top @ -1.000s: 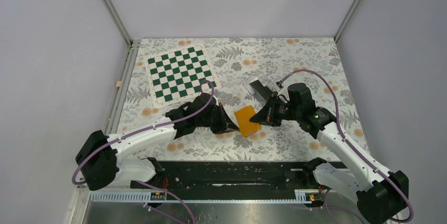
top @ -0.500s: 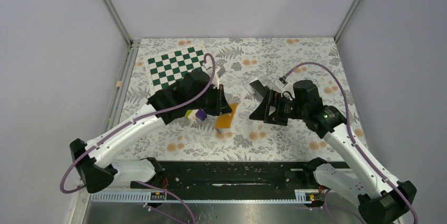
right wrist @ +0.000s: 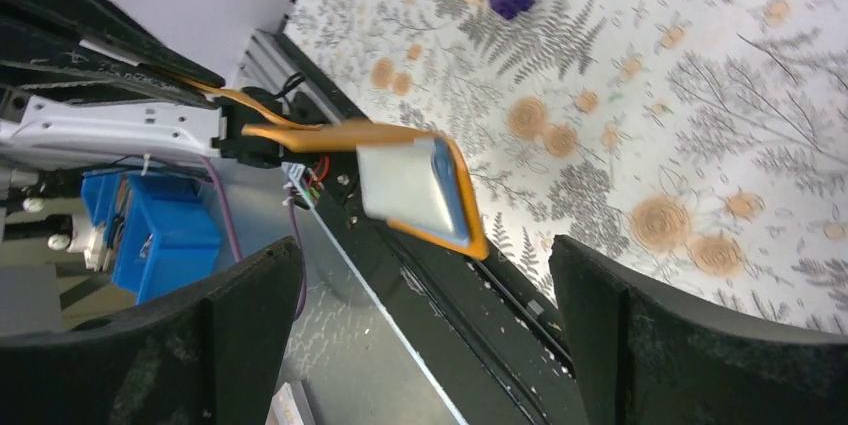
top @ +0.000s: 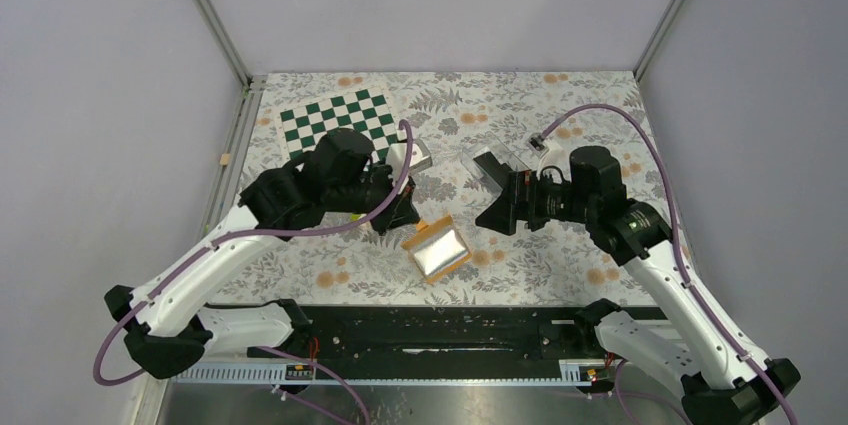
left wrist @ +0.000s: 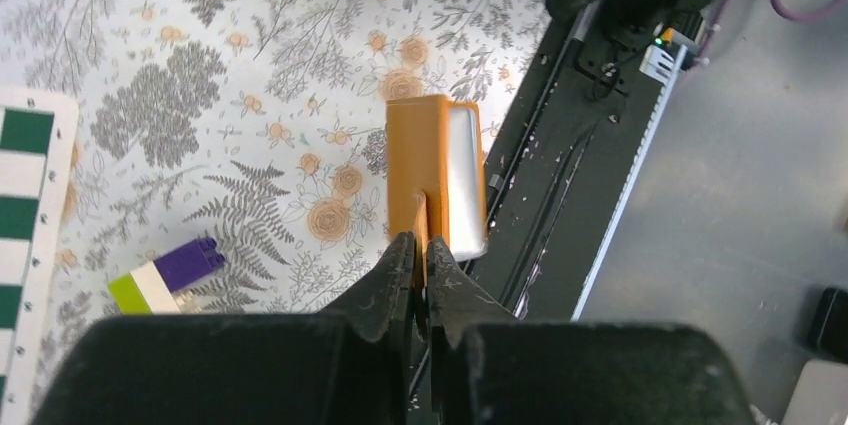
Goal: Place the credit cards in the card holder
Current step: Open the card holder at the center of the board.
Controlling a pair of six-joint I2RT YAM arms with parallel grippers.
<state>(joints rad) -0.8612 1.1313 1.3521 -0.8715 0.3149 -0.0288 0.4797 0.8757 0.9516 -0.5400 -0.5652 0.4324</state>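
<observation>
My left gripper [top: 402, 217] is shut on one flap of the orange card holder [top: 438, 250], which hangs above the table, unfolded, its pale inner pocket facing up. In the left wrist view the card holder [left wrist: 425, 155] sticks out edge-on from the pinched fingertips [left wrist: 400, 255]. My right gripper [top: 497, 213] stands open just right of it, nothing between its fingers. Its wrist view looks past the wide jaws at the card holder [right wrist: 415, 185]. A black credit card [top: 490, 165] lies flat on the table behind the right gripper, partly hidden by it.
A green-and-white checkerboard mat [top: 335, 125] lies at the back left, with a clear plastic box [top: 414, 154] beside it. A purple, white and green block [left wrist: 165, 277] sits on the floral table under the left arm. The black base rail [top: 440, 330] runs along the near edge.
The left arm has raised the card holder off the table and it has fallen open. The right gripper has let go of it, opened wide and risen a little.
</observation>
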